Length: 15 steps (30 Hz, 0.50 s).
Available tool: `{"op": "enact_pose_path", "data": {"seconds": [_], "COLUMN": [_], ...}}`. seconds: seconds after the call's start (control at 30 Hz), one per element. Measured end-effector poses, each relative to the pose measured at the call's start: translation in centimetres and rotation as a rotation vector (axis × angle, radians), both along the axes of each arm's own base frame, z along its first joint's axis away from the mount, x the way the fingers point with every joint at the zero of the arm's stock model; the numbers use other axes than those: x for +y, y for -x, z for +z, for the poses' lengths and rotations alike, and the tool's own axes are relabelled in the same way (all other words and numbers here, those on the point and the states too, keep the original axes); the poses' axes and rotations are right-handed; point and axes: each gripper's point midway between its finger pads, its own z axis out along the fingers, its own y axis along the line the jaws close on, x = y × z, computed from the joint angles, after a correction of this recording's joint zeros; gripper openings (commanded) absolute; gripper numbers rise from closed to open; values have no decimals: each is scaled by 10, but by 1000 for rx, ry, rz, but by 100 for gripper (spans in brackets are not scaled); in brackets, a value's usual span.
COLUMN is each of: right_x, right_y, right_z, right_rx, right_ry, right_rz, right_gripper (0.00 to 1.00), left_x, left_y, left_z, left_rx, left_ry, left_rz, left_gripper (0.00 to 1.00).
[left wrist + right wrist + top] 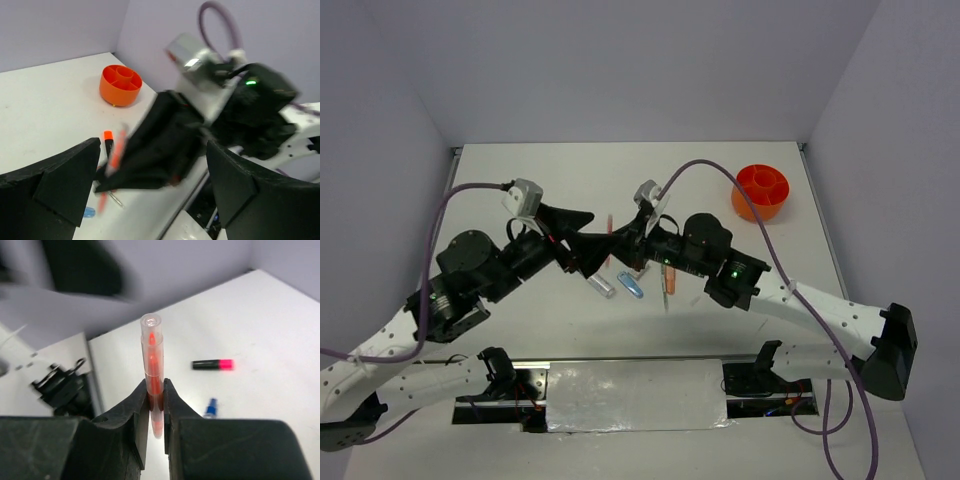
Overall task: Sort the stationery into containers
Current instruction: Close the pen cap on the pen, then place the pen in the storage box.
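Orange-cored clear pen [151, 360] upright at centre frame, clamped low on its barrel between the jaws of the right gripper [155, 390]. Facing it, left gripper [153, 145] with jaws spread wide, holding nothing, black fingers [55, 180] at the lower corners of its own view. Down on the white table [570, 180], pink-capped highlighter [212, 364] and blue-capped tube [211, 408] lying apart. Orange tub [761, 191] at upper right of the overhead view, well apart from both grippers.
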Motion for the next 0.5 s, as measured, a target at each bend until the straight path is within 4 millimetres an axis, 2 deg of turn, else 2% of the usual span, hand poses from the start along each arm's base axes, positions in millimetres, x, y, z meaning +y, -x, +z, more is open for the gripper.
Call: {"op": "enact_pose_path", "data": {"seconds": [0.1,0.17,0.23,0.3,0.37,0.47,0.5], "right_x": [-17,-36,-68,-114,-165,-240,-259], "right_y": [-33,-59,-95,-133,-167,-209,-221], "right_z": [-9,-20,-32,-40,-38,-28,-23], "right_rx": [10,27,38,35,22,1,-9], "right_ry": [-9,-4,2,6,-3,-22,-27], "right_rz": [-121,-224,-388,-595,-789,-1053,-1121], "right_gripper": [0,0,0,0,0,0,0], "left_x": [17,45,77,107,129,136,136], "left_y": [13,12,10,13,16,16,15], "left_z": [35,60,68,57,29,-30,-45], "left_rx": [12,38,76,126,171,237,253], "left_ry": [11,54,92,102,62,-82,-122], "left_rz": [18,117,235,328,396,437,443], "left_gripper": [99,99,99,99,99,99,99]}}
